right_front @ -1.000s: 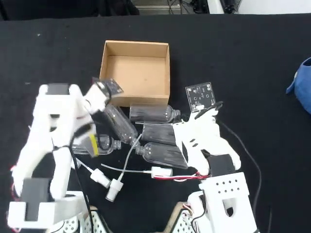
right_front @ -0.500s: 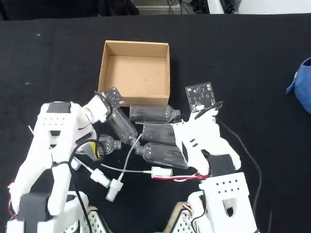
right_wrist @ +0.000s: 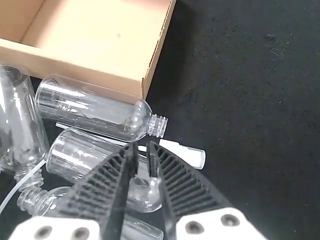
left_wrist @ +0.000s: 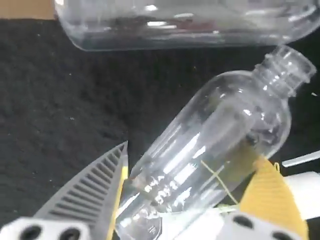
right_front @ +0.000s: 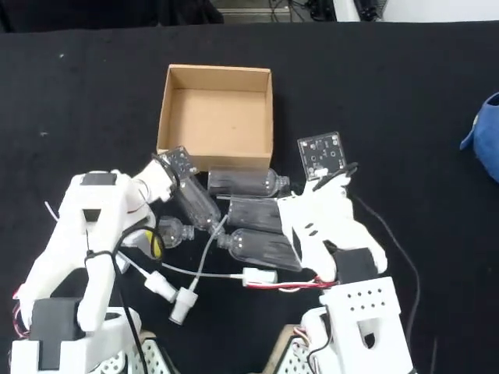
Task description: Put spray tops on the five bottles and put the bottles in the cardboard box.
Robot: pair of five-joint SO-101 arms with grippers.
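Note:
Several clear bottles without tops lie in a cluster in front of the cardboard box (right_front: 217, 117). My left gripper (right_front: 158, 235) (left_wrist: 192, 157) is open and down at the table, with its grey finger and yellow-padded finger on either side of a small bottle (right_front: 176, 231) (left_wrist: 220, 135) lying on its side. Next to it lies a diagonal bottle (right_front: 191, 199) (left_wrist: 175, 22). My right gripper (right_front: 287, 222) (right_wrist: 141, 146) hangs shut over the bottles near the box, above a bottle's neck (right_wrist: 145, 190). Three white spray tops (right_front: 164, 284), (right_front: 183, 304), (right_front: 257, 275) with dip tubes lie near the front.
The box (right_wrist: 100, 35) is open-topped with nothing inside. A bottle (right_front: 242, 181) (right_wrist: 95, 110) rests against its front wall, with a white spray top (right_wrist: 175, 150) behind my right fingers. A blue object (right_front: 487, 144) sits at the far right edge. Black cloth covers the table.
My left arm has dropped, bringing its gripper down around the small bottle. The right arm and the other bottles have not moved.

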